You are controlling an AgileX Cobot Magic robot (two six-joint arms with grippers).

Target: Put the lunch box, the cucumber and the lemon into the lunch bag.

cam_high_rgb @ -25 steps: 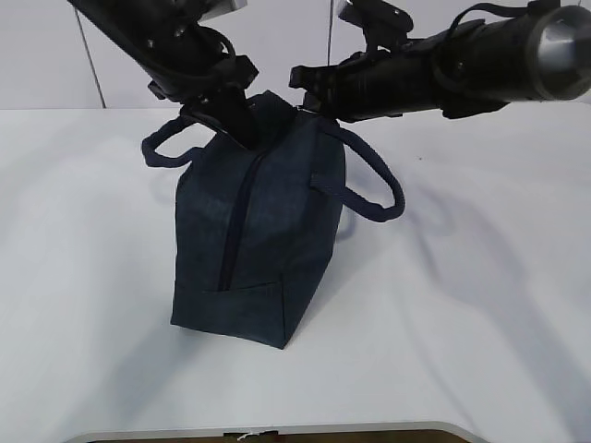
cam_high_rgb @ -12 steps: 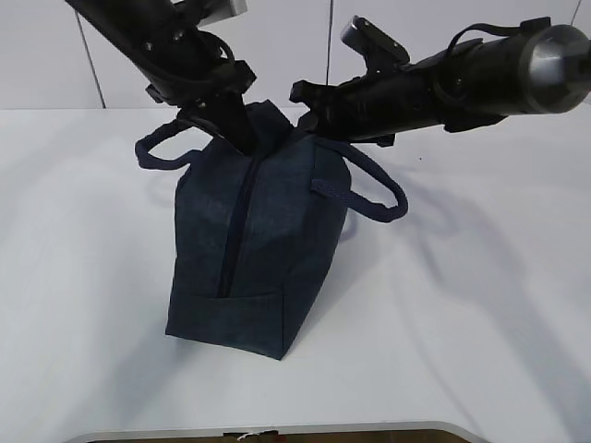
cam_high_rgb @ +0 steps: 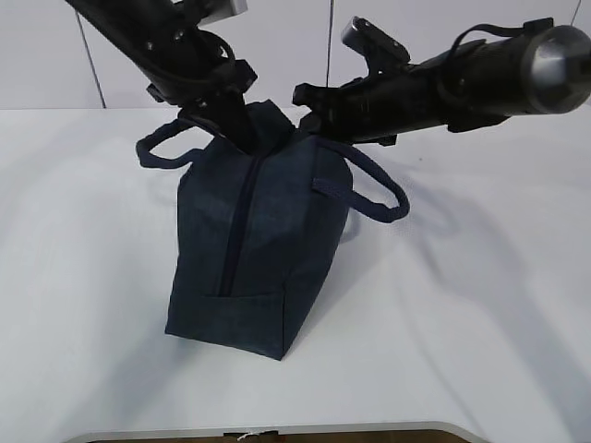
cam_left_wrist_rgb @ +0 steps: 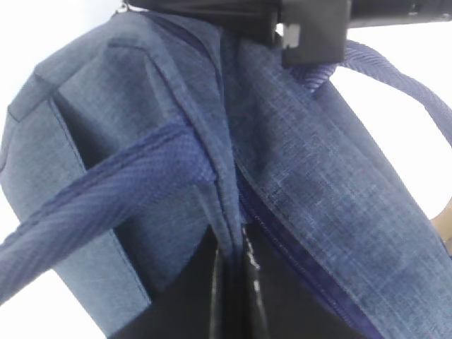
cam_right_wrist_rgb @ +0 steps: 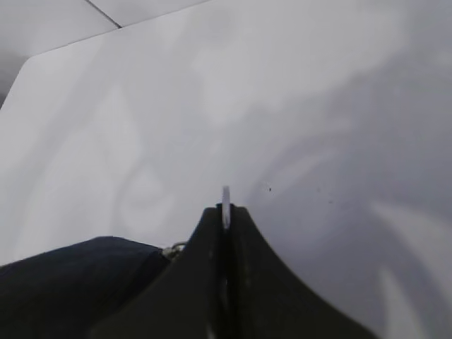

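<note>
White table [cam_high_rgb: 480, 314]: lunch bag [cam_high_rgb: 259, 249] barely shifted; we pinch its top, right gripper [cam_right_wrist_rgb: 226, 212] apparently clamps the ring pull, left gripper [cam_left_wrist_rgb: 233, 282] fabric.

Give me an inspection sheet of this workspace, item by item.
Surface: white table, bare around the bag.
Job's things: lunch bag upright, zipper looks closed; lunch box, cucumber, lemon not visible.
Clutter: nothing seen.
Grippers: left gripper shut on bag fabric beside the zipper; right gripper shut on a thin silver ring, seemingly the zipper pull.
Cables: black cable looped on the right arm.
Surroundings: pale wall panels behind.
</note>
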